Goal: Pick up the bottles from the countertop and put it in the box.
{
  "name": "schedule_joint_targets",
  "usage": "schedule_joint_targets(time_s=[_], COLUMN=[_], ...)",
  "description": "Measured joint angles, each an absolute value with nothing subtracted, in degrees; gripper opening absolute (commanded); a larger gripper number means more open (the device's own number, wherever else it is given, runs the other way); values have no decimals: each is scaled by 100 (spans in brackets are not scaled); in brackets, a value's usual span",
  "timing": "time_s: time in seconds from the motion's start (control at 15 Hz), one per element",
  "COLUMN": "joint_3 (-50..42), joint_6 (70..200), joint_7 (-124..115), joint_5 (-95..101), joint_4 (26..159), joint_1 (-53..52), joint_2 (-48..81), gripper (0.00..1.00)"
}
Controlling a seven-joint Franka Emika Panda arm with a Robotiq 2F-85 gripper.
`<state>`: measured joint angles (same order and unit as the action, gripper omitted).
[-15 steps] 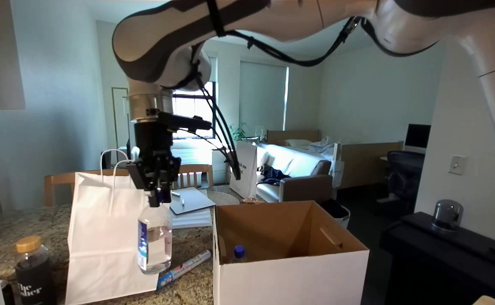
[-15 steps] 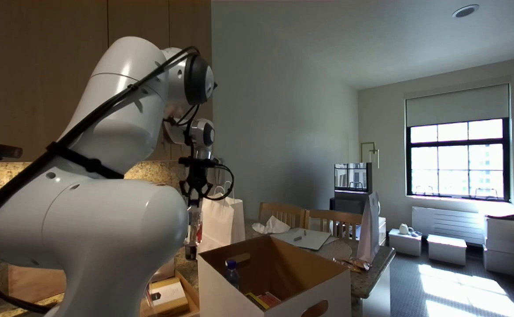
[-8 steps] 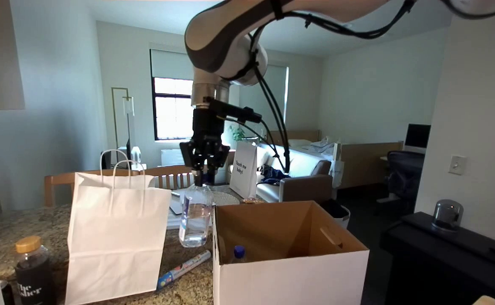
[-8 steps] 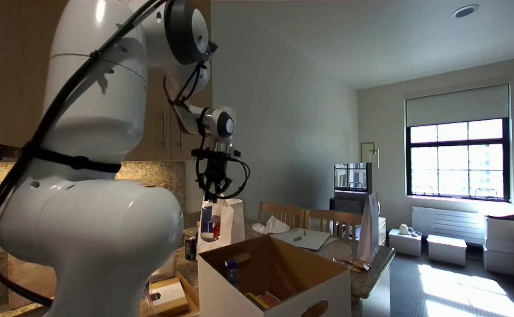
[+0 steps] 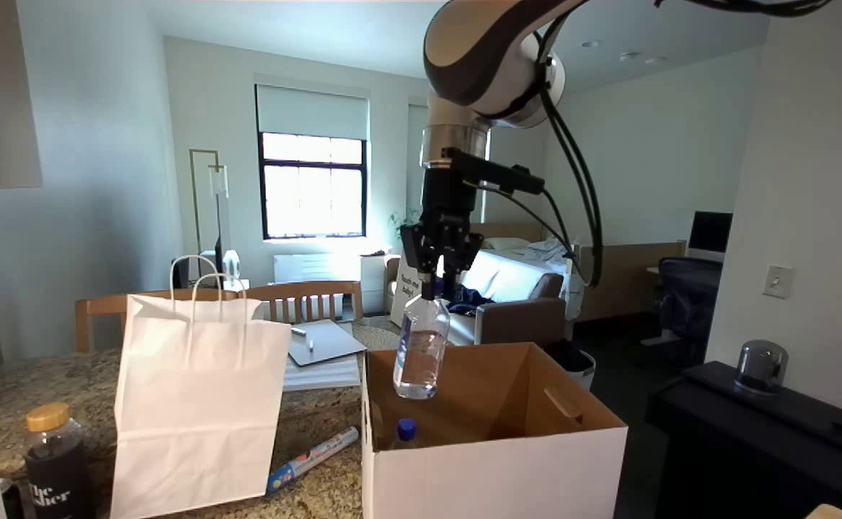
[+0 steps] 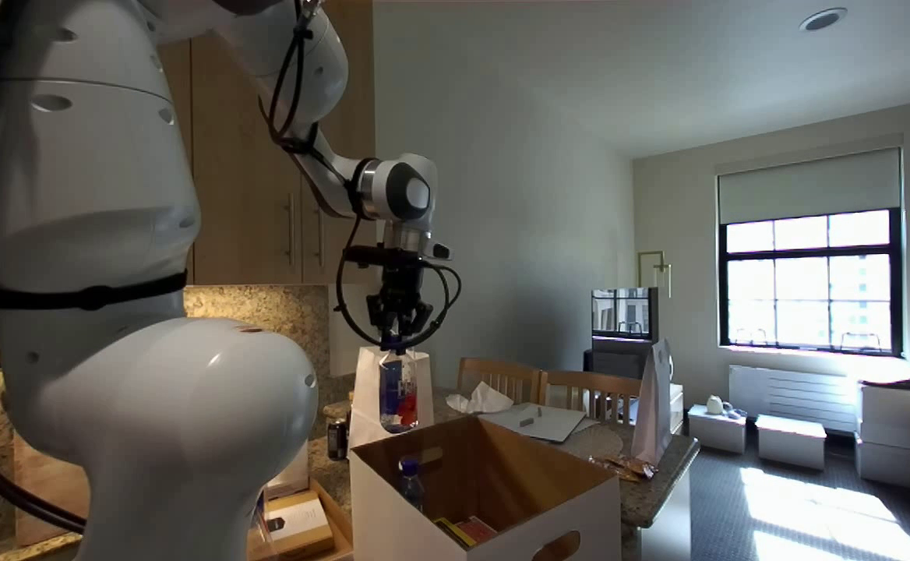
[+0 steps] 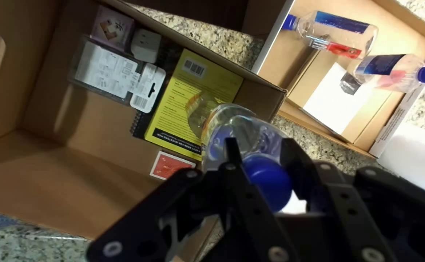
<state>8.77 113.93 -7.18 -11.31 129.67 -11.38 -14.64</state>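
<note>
Nearest the wrist camera: claw [image 7: 261, 153] pinched narrow, holding the blue cap [image 7: 267, 182] of a clear bottle [image 5: 421, 353], one jaw each side. Bottle hangs slightly tilted at the mouth of the box [image 5: 493, 476]; wrist view has it overlapping one box corner, can't tell how far over. In the box: second bottle [image 6: 410, 485] near a corner, cap up, in both exterior views; wrist view adds yellow book [image 7: 176, 112], red card pack [image 7: 170, 166], white packages [image 7: 105, 69] on the bottom. Just beside the box, shallow cardboard tray [image 7: 405, 42] with a carton [image 7: 332, 102] bearing a white label; one lying bottle [image 7: 338, 34] there, plus another bottle [image 7: 383, 72], lying or standing unclear. Speckled stone tabletop [image 5: 324, 494]: printed tube [image 5: 314, 458] running diagonally between the box and a white paper bag [image 5: 197, 404], bag upright, handles up. Dark-sleeved bottle [image 5: 57, 465], orange cap, beside the bag. Farther: flat pale slab [image 5: 327, 340], wooden chairs [image 5: 302, 294], sofa [image 5: 522, 322], bright window [image 5: 313, 191], shade partly lowered.
</note>
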Motion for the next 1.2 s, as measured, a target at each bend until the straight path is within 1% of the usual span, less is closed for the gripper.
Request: schedule_joint_targets(time_s=[0.13, 0.47, 0.8, 1.2], joint_3=[887, 948, 631, 613], joint_6=[11428, 12132, 12462, 12523], joint_7=[-868, -1420, -1408, -1425], joint_5=[-1105, -1047, -1414, -1430], joint_4=[13203, 13822, 14366, 14501], joint_1=[-1100, -1023, -897, -840], joint_2=[-1568, -1534, -1806, -1908], gripper=[12, 12, 12, 12])
